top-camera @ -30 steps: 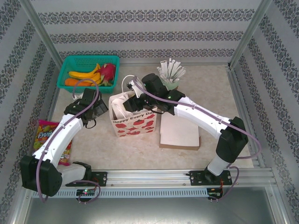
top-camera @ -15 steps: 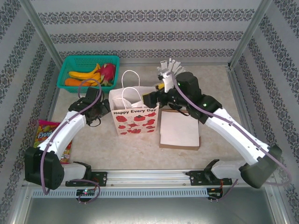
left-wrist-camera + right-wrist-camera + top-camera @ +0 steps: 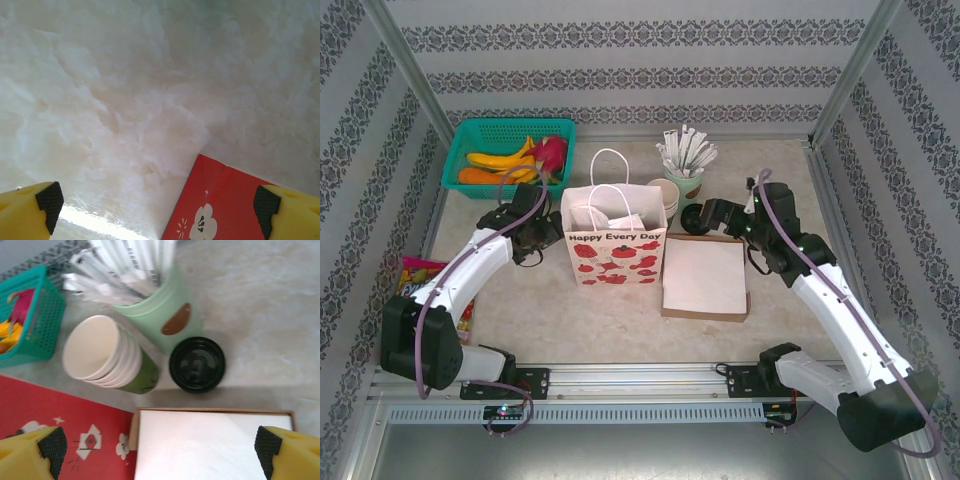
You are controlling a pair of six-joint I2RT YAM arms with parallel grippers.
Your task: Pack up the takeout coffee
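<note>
Our right gripper (image 3: 159, 452), jaws wide apart and empty, hovers just short of the loose black lid, flat on the table between stick cup (image 3: 160, 315) and flat box (image 3: 215, 440); our left gripper (image 3: 157, 205), also spread, sits beyond the paper bag (image 3: 615, 250), farther off.

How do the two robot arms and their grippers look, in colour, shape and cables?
The left arm and right arm have white rounded shells with black joint housings. A thin mauve cable loops along each. The left gripper and right gripper each have two blocky yellow fingers with black pads.
</note>
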